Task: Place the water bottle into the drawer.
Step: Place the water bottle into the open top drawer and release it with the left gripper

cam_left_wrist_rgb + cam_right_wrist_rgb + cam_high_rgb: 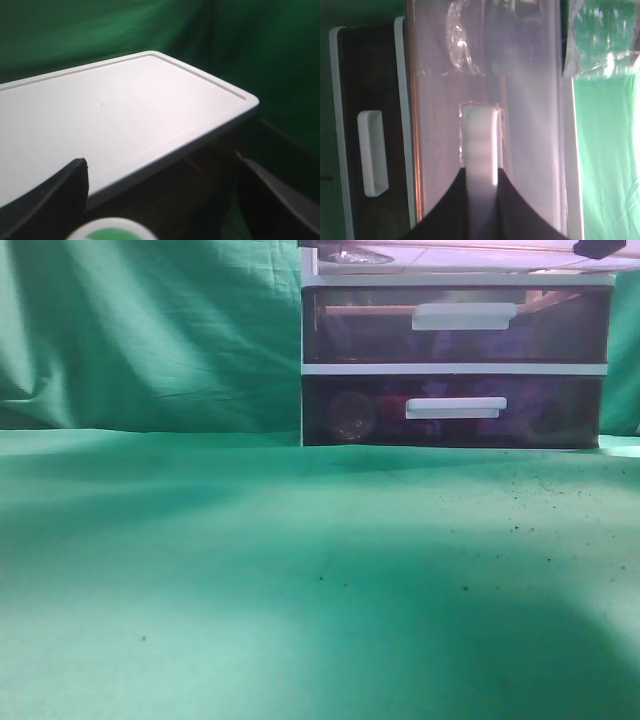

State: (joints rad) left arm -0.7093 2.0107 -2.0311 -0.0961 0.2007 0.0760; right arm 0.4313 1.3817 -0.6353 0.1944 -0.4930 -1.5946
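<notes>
The drawer [530, 125] is the pinkish see-through top drawer of the white-framed chest; it also shows at the top edge of the exterior view [470, 258]. My right gripper [481, 172] is shut on its white handle [480, 135]; a bit of that gripper shows in the exterior view [600, 248]. The water bottle [465, 40], clear and crinkled, is in my left gripper and shows through the drawer front [352, 255]. My left gripper [162, 170] is closed around the bottle near the chest's white top [115, 110]. A white-rimmed round thing with a green middle [110, 230] sits at the frame's bottom edge between its fingers.
Two darker purple drawers with white handles [463, 316] [455, 407] sit below the top drawer. Green cloth covers the table [300, 580] and hangs behind. The crinkled clear bottle [602, 40], held up by my left gripper, shows beside the chest in the right wrist view.
</notes>
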